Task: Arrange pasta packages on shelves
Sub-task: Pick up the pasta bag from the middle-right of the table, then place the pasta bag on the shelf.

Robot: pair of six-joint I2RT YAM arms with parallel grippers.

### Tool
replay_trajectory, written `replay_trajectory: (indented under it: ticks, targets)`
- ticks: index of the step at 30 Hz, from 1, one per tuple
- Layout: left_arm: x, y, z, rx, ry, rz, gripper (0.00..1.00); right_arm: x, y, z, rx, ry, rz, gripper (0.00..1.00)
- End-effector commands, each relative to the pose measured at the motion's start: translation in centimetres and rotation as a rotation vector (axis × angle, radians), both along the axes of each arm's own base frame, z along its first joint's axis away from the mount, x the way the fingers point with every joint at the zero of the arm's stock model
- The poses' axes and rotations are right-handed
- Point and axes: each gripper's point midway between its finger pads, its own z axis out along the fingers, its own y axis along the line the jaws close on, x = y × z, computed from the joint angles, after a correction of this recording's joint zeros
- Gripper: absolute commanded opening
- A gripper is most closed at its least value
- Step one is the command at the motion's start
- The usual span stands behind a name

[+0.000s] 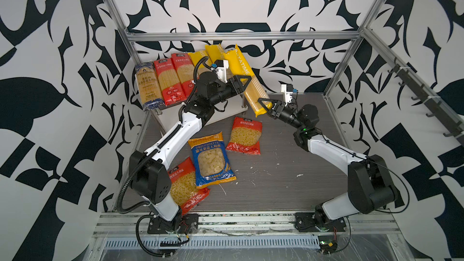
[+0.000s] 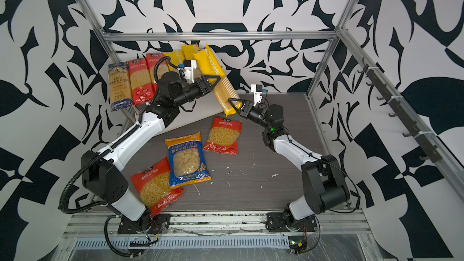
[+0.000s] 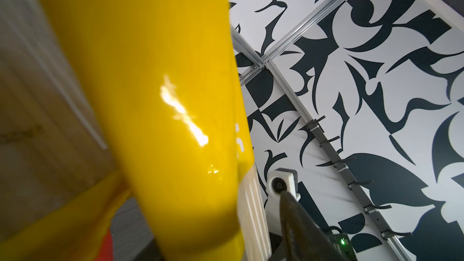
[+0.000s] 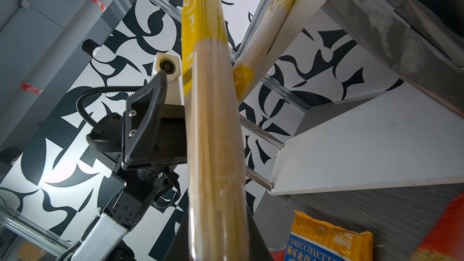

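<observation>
Pinching with right gripper (image 1: 263, 107) fingers (image 4: 258, 247): low end of tilted yellow spaghetti pack (image 1: 253, 92), lettered "TATIME", beside shelves' (image 4: 364, 151) right end. Left gripper (image 1: 247, 82) fingers (image 4: 143, 121) spread, gap to pack plain only from right wrist. Toward table's (image 1: 276, 184) front edge, blue bag (image 1: 212, 159) reading "ORECCHIETTE". Back-left corner: five more packs (image 1: 184, 76) across top shelf.

The blue bag (image 1: 212, 159) reads ORECCHIETTE; the tilted yellow spaghetti pack (image 1: 254, 91) shows TATIME.
</observation>
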Motion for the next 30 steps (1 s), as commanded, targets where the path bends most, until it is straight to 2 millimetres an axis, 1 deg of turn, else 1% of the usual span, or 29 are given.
replay_trajectory:
  ticks: [1,3,6,8,11,15,16,18,20,23,24,30]
  targets:
    - [-4.1,1.4,5.0,-0.032,-0.182,-0.027,0.64,0.8,-2.7,9.7,0.117,-0.207,-0.092,0.00]
    - [-4.8,1.9,3.2,-0.001,-0.177,-0.017,0.67,2.0,-3.1,11.5,0.139,-0.198,-0.086,0.00]
    - [-5.7,2.7,0.0,0.044,-0.163,0.006,0.68,3.8,-2.8,13.0,0.132,-0.163,-0.069,0.00]
    - [-6.4,3.1,-2.1,0.087,-0.154,0.024,0.69,5.0,-2.5,13.6,0.124,-0.134,-0.068,0.00]
    - [-7.6,3.0,-6.0,0.166,-0.125,0.042,0.69,6.8,-2.1,14.3,0.111,-0.092,-0.078,0.00]
    - [-8.6,2.5,-11.2,0.251,-0.052,0.051,0.69,8.9,-1.5,14.5,0.103,-0.009,-0.077,0.00]
    - [-9.3,2.8,-10.7,0.241,-0.062,0.054,0.69,9.2,-1.4,14.4,0.100,0.013,-0.074,0.00]
    - [-9.7,2.9,-12.1,0.260,-0.041,0.061,0.69,9.6,-0.7,14.3,0.098,0.040,-0.057,0.00]
    - [-10.0,2.9,-13.0,0.270,-0.024,0.060,0.69,9.8,0.0,13.9,0.088,0.070,-0.046,0.00]
    - [-10.2,3.0,-13.8,0.279,-0.008,0.060,0.69,10.3,0.9,12.8,0.074,0.132,-0.050,0.00]
    - [-10.3,3.0,-14.0,0.280,-0.005,0.060,0.69,10.6,1.2,12.4,0.075,0.159,-0.060,0.00]
    - [-10.3,3.0,-14.1,0.284,-0.004,0.065,0.68,11.9,3.1,11.3,0.079,0.260,-0.124,0.00]
